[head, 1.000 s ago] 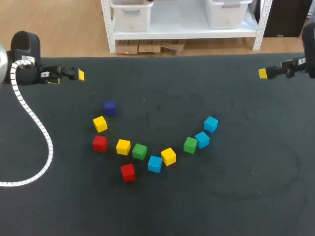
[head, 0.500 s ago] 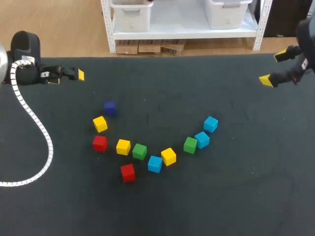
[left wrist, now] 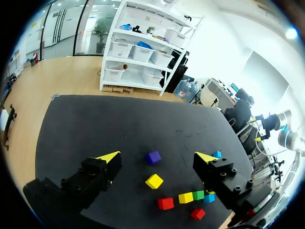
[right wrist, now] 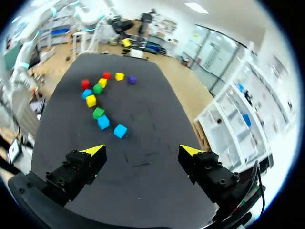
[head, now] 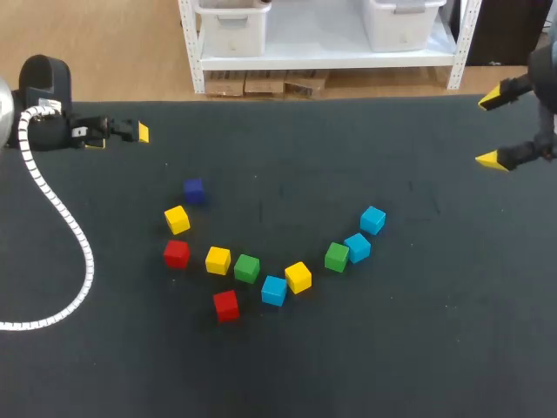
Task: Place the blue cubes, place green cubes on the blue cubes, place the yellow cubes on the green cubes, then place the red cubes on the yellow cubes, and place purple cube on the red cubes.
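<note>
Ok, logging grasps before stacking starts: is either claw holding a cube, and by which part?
Nothing is held. The left claw and the right claw both stand open and empty.

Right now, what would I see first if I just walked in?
Bright cubes curve like a smile across the middle of the dark table. A purple cube sits just past its left end. At the far right edge, the right arm's yellow-tipped fingers stand wide open, holding nothing.
</note>
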Robot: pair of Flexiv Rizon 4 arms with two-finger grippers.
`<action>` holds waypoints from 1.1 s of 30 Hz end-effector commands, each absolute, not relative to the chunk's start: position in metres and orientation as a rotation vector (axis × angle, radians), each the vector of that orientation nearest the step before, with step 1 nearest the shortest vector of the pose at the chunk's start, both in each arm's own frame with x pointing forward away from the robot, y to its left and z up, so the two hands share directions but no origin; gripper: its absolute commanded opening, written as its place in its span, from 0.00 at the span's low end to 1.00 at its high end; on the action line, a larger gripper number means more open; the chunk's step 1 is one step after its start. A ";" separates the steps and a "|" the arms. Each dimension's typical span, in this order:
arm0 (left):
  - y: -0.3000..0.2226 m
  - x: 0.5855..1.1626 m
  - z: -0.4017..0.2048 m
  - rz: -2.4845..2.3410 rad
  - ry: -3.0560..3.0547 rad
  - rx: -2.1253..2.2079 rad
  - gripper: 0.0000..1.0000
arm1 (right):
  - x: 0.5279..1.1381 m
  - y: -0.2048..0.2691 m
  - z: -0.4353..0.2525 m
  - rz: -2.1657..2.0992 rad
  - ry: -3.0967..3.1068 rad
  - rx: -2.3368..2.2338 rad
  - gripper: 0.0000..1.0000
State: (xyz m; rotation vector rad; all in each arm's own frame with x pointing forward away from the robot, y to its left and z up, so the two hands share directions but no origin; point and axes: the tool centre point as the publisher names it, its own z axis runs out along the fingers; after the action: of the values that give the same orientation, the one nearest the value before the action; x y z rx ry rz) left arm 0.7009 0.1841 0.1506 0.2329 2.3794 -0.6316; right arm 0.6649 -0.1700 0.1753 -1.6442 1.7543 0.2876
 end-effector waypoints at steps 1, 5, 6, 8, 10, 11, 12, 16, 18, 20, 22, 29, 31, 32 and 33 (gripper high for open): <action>0.184 0.701 0.150 -0.633 2.378 0.233 1.00 | 0.670 -0.173 0.175 0.612 1.548 -2.165 1.00; 0.184 0.701 0.150 -0.633 2.378 0.233 1.00 | 0.670 -0.173 0.175 0.612 1.548 -2.165 1.00; 0.184 0.701 0.150 -0.633 2.378 0.233 1.00 | 0.670 -0.173 0.175 0.612 1.548 -2.165 1.00; 0.184 0.701 0.150 -0.633 2.378 0.233 1.00 | 0.670 -0.173 0.175 0.612 1.548 -2.165 1.00; 0.184 0.701 0.150 -0.633 2.378 0.233 1.00 | 0.668 -0.164 0.171 0.595 1.490 -2.234 1.00; 0.184 0.701 0.150 -0.633 2.378 0.233 1.00 | 0.667 -0.158 0.168 0.586 1.479 -2.270 1.00; 0.184 0.701 0.150 -0.633 2.378 0.233 1.00 | 0.665 -0.152 0.165 0.580 1.469 -2.299 1.00; 0.184 0.701 0.150 -0.633 2.378 0.233 1.00 | 0.660 -0.131 0.154 0.616 1.388 -2.379 1.00; 0.184 0.701 0.150 -0.633 2.378 0.233 1.00 | 0.658 -0.121 0.150 0.609 1.369 -2.423 1.00; 0.184 0.701 0.150 -0.633 2.378 0.233 1.00 | 0.657 -0.111 0.144 0.602 1.360 -2.459 1.00; 0.184 0.701 0.150 -0.633 2.378 0.233 1.00 | 0.655 -0.103 0.139 0.590 1.352 -2.470 1.00; 0.184 0.701 0.150 -0.633 2.378 0.233 1.00 | 0.645 -0.078 0.124 0.537 1.324 -2.510 1.00; 0.184 0.701 0.150 -0.633 2.378 0.233 1.00 | 0.641 -0.073 0.120 0.545 1.307 -2.493 1.00; 0.184 0.701 0.150 -0.633 2.378 0.233 1.00 | 0.639 -0.070 0.117 0.549 1.306 -2.487 1.00; 0.184 0.701 0.150 -0.633 2.378 0.233 1.00 | 0.637 -0.068 0.114 0.554 1.306 -2.483 1.00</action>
State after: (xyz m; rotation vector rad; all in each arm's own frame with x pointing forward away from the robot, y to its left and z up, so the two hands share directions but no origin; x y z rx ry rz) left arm 0.7009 0.1841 0.1506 0.2329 2.3795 -0.6315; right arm 0.6350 -0.0719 0.1220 -2.4785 1.3085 0.5399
